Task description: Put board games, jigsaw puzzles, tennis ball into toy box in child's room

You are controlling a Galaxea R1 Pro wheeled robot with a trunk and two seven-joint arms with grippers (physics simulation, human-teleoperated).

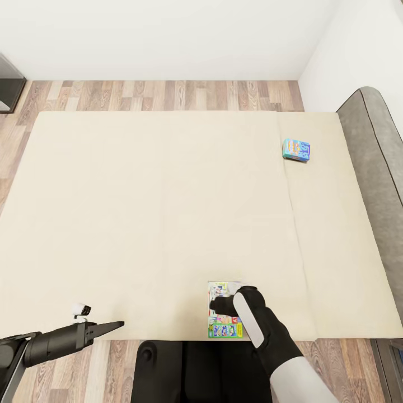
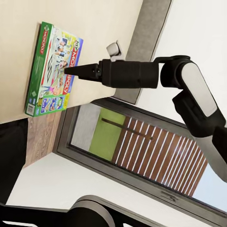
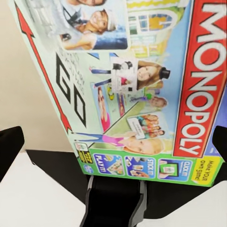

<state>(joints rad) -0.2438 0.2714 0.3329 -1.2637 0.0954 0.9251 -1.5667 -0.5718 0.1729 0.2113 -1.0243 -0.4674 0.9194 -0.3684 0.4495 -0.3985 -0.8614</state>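
A white-and-green board game [image 1: 225, 324], lettered MONOPOLY [image 3: 142, 90], lies flat on the bed [image 1: 140, 212] at its near edge [image 2: 52, 71]. My right gripper [image 1: 215, 306] hovers just over this box and points down at it. Its two fingers [image 3: 9, 144] stand wide apart at either side of the box, so it is open [image 2: 70, 71]. A smaller blue board game [image 1: 296, 150] lies far off on the mattress near the headboard. My left gripper [image 1: 115, 325] hangs off the bed's near left edge, seen edge-on, holding nothing I can see.
The grey headboard [image 1: 374, 168] runs along the bed's right side. Wood floor [image 1: 168, 95] lies beyond the bed, with a dark cabinet corner [image 1: 8, 84] at far left. My dark base [image 1: 184, 369] stands against the bed's near edge.
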